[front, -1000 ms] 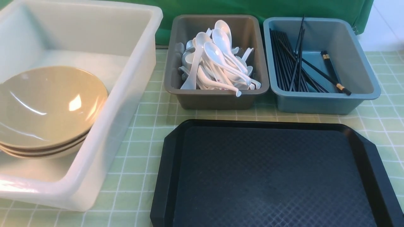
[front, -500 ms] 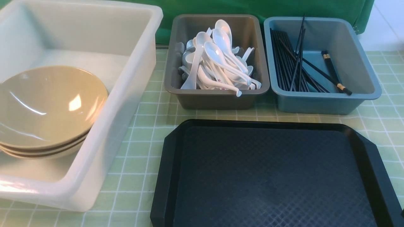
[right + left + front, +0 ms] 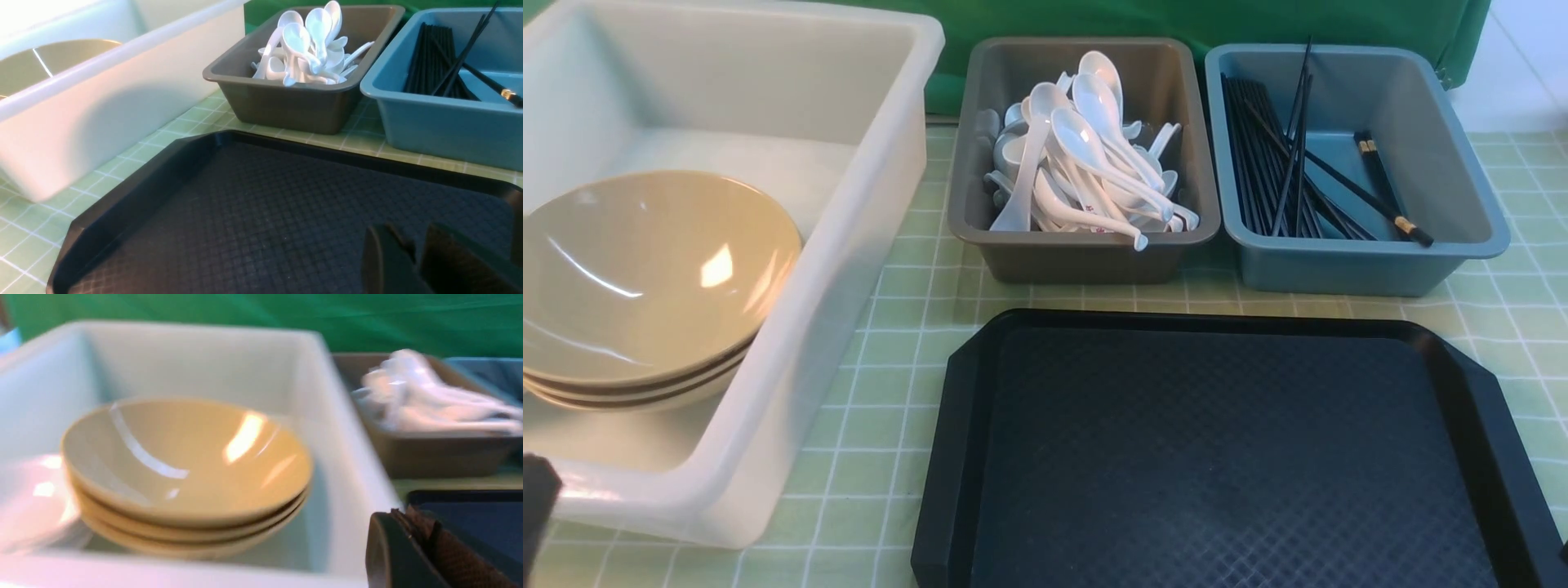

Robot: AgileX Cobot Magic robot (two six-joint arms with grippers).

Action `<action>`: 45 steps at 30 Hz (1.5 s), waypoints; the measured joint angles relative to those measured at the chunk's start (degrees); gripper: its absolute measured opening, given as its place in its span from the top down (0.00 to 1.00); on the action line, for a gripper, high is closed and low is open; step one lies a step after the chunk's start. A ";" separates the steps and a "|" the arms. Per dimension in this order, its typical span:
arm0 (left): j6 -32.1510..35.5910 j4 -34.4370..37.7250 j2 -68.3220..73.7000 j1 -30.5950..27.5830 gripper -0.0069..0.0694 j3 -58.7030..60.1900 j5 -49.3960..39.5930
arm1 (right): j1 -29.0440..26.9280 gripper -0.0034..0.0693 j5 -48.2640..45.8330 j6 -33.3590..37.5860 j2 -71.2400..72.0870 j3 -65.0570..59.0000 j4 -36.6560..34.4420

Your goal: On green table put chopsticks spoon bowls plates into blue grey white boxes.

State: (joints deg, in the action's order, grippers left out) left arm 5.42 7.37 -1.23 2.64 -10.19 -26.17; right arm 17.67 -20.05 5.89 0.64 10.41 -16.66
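Over the tray (image 3: 261,212), right end effector (image 3: 416,261) slightly parted, empty.

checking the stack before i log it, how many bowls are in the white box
At least 4 bowls: a white one at the left of the white box, and 3 tan ones beside it nested in one stack; the lower two show only as rims, so a thinner one underneath could be hidden.

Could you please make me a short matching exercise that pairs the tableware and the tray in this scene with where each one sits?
Things:
1. white spoons
2. black chopsticks
3. stacked tan bowls
4. black tray

Places:
A. in the white box
B. on the green table, nearest the robot
C. in the grey box
D. in the blue box

Pairs: 1-C, 2-D, 3-A, 4-B
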 joint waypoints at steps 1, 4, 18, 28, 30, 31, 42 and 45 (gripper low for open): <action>-1.89 -0.26 0.05 -0.31 0.91 2.44 0.64 | 0.00 0.76 0.00 0.00 0.00 0.00 0.00; -4.85 -0.73 0.12 -0.26 0.91 7.48 0.99 | 0.00 0.76 0.00 0.00 0.00 -0.05 0.00; -5.42 -2.95 0.12 1.92 0.91 11.42 6.48 | 0.00 0.74 0.00 0.00 0.00 -0.06 0.00; -5.42 -2.95 0.12 1.92 0.91 11.42 6.48 | 0.00 0.73 0.00 0.00 0.00 -0.06 0.00; -5.42 -2.95 0.12 1.92 0.91 11.42 6.52 | 0.00 0.73 0.00 0.00 0.00 -0.06 0.00; -5.42 -2.95 0.12 1.92 0.91 11.42 6.52 | 0.00 0.73 0.00 0.00 0.00 -0.06 0.00; -5.42 -2.97 0.12 1.92 0.91 11.42 6.54 | -11.66 0.72 0.00 5.23 0.00 -0.11 1.16; -5.42 -2.97 0.12 1.92 0.91 11.42 6.54 | -17.47 0.72 0.15 14.01 0.00 -1.23 2.92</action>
State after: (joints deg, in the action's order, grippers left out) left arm 0.00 4.40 -1.11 4.56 1.24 -19.63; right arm 0.20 -19.90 19.90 0.64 9.18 -13.74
